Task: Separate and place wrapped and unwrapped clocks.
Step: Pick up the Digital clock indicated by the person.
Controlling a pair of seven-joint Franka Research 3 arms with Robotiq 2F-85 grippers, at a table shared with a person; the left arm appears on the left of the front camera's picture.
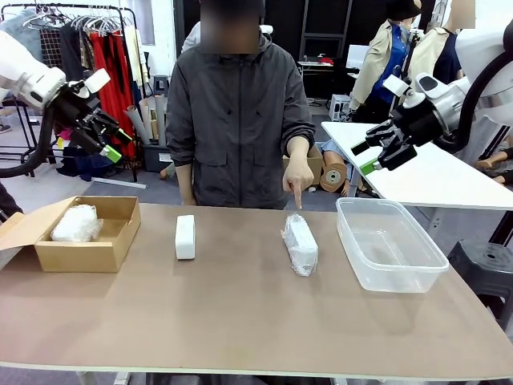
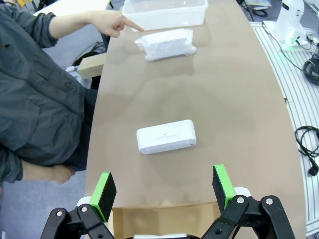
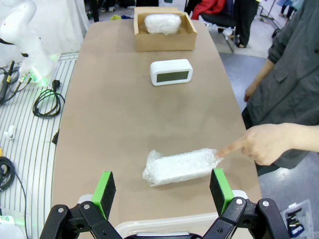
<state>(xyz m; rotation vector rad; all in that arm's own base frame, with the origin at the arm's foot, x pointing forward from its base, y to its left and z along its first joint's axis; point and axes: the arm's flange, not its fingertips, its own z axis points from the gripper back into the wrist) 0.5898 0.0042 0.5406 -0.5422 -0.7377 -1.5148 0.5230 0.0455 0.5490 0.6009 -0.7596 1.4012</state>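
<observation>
Left jaws and right jaws both stand apart, empty, raised over the ends of the bench. The bare clock lies left of centre, its display too small to read. One wrapped clock lies beside the tub; a hand points at its far end, contact unclear. The other wrapped clock sits in the box, its lower part hidden by the wall.
</observation>
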